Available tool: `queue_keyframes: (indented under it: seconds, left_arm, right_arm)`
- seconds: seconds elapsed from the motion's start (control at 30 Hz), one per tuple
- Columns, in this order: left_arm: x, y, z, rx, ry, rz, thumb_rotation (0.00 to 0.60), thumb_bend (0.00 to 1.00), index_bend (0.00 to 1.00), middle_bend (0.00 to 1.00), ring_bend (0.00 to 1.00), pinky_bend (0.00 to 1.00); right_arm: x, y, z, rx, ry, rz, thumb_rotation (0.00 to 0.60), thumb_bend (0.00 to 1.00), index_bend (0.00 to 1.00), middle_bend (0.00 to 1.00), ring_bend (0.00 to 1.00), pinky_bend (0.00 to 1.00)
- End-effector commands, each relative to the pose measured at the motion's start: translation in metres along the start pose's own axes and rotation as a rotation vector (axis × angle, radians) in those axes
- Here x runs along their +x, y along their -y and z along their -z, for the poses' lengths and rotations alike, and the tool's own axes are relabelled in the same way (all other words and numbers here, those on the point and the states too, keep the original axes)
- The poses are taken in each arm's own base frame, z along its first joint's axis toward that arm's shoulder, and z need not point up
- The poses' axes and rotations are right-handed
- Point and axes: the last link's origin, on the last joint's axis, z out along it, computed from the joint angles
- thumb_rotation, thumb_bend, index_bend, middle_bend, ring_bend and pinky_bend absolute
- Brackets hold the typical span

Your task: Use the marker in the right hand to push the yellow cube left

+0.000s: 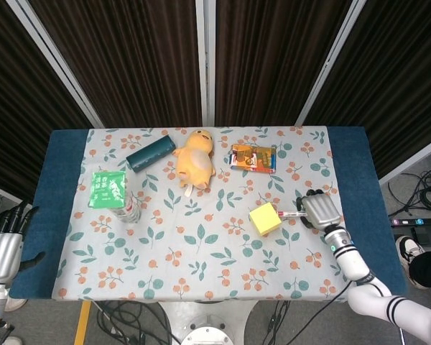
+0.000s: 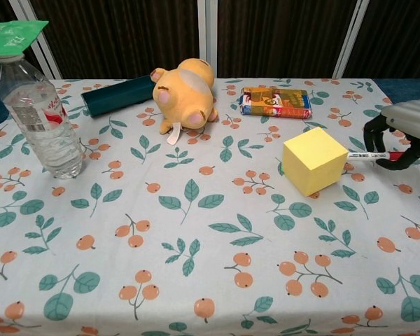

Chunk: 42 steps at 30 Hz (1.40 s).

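Observation:
The yellow cube (image 1: 265,218) (image 2: 315,160) sits on the floral tablecloth right of centre, turned slightly askew. My right hand (image 1: 319,211) (image 2: 400,133) is just right of it and grips a white marker (image 1: 292,214) (image 2: 367,156) that lies level, tip pointing left at the cube's right face. The tip touches the cube. My left hand (image 1: 6,230) hangs off the table's left edge, fingers apart, holding nothing.
A water bottle (image 2: 37,115) with a green packet (image 1: 108,190) on it stands at the left. A dark green box (image 1: 150,153), a yellow plush toy (image 1: 195,162) and a snack packet (image 1: 253,158) lie along the back. The blue table (image 1: 353,172) edge borders the cloth.

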Motion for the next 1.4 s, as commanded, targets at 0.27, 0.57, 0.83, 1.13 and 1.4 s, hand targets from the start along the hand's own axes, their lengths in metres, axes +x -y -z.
queue_keyframes:
  seconds: [0.27, 0.57, 0.83, 1.13, 1.4]
  left_arm:
    - [-0.001, 0.002, 0.001, 0.004, 0.0, 0.005, 0.6, 0.0, 0.17, 0.13, 0.12, 0.14]
    - [-0.002, 0.001, 0.0, -0.001, 0.001, 0.005, 0.6, 0.0, 0.17, 0.14, 0.12, 0.14]
    - [-0.002, -0.002, -0.001, -0.013, 0.001, 0.004, 0.6, 0.0, 0.17, 0.13, 0.12, 0.14]
    - [-0.002, -0.002, -0.001, -0.013, 0.003, 0.007, 0.6, 0.0, 0.17, 0.13, 0.12, 0.14]
    - [-0.003, -0.003, -0.002, -0.022, 0.001, 0.013, 0.6, 0.0, 0.17, 0.13, 0.12, 0.14]
  right_arm:
    - [0.01, 0.054, -0.015, 0.152, 0.032, 0.082, 0.6, 0.48, 0.71, 0.58, 0.25, 0.28]
    - [0.004, 0.045, 0.013, 0.174, 0.078, 0.12, 0.6, 0.48, 0.72, 0.59, 0.27, 0.28]
    - [-0.002, 0.05, 0.028, 0.196, 0.092, 0.086, 0.6, 0.48, 0.72, 0.59, 0.27, 0.28]
    - [-0.001, 0.074, 0.031, 0.232, 0.099, 0.035, 0.6, 0.48, 0.72, 0.6, 0.27, 0.25]
    - [0.004, 0.111, 0.023, 0.235, 0.086, -0.022, 0.6, 0.48, 0.74, 0.61, 0.29, 0.21]
